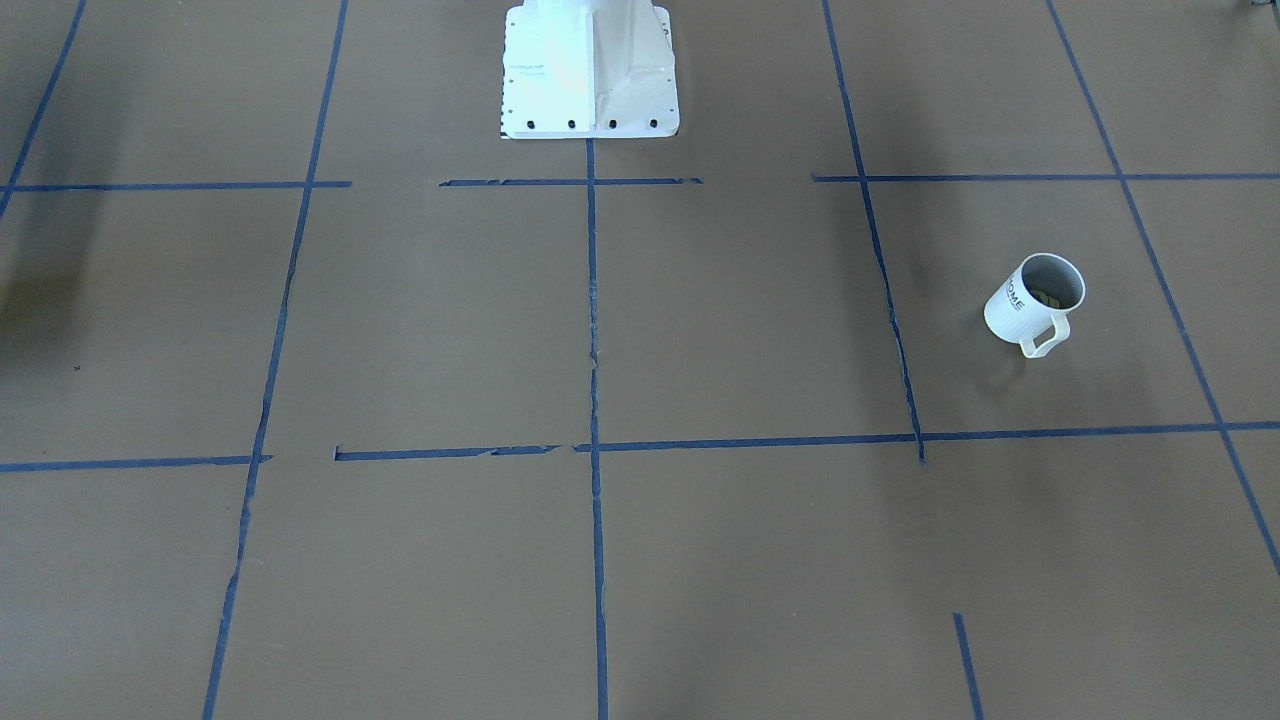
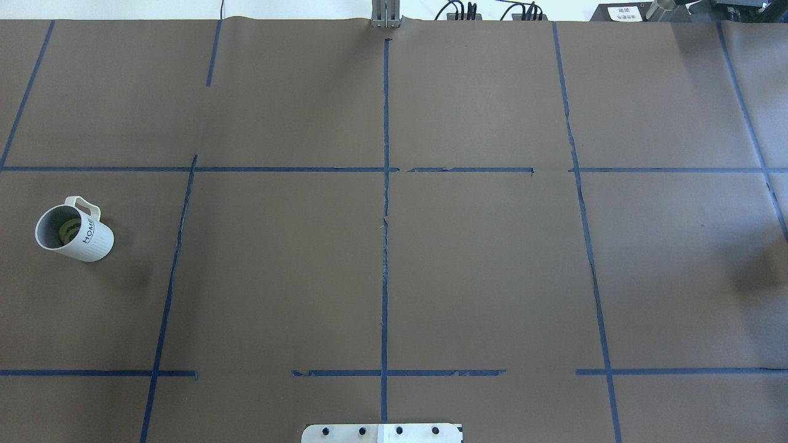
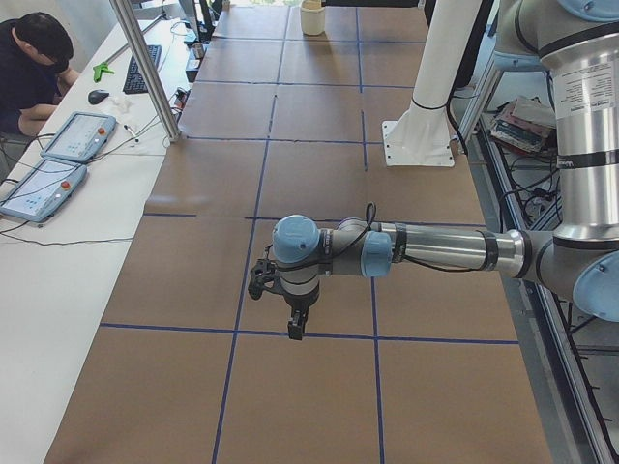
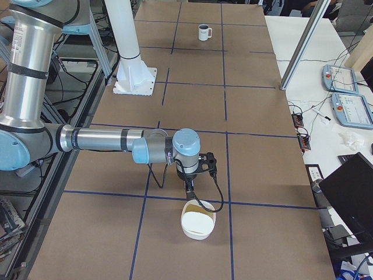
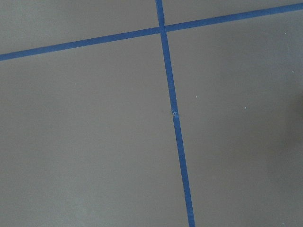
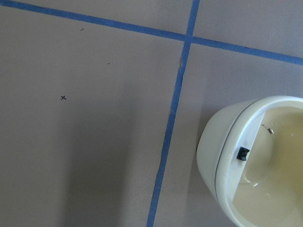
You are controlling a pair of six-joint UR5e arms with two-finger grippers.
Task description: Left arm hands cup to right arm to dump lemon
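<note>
The cup (image 2: pixel 83 237) is a white mug lettered "HOME", standing on the brown table at the robot's far left; it is also in the front view (image 1: pixel 1020 305) and small at the far end of the right side view (image 4: pixel 204 32). Yellow-green lemon (image 2: pixel 64 229) pieces lie inside it (image 1: pixel 1048 297). The left gripper (image 3: pixel 295 331) hangs pointing down over bare table; it shows only in the left side view, so I cannot tell whether it is open or shut. The right gripper (image 4: pixel 189 191) hangs just behind a cream bowl; I cannot tell its state either.
A cream bowl (image 4: pixel 198 220) sits at the robot's right end, its rim (image 6: pixel 222 142) in the right wrist view. Blue tape lines grid the table. The white robot base (image 1: pixel 590 70) stands mid-table. A person (image 3: pixel 29 68) sits at a side desk with tablets (image 3: pixel 44 188).
</note>
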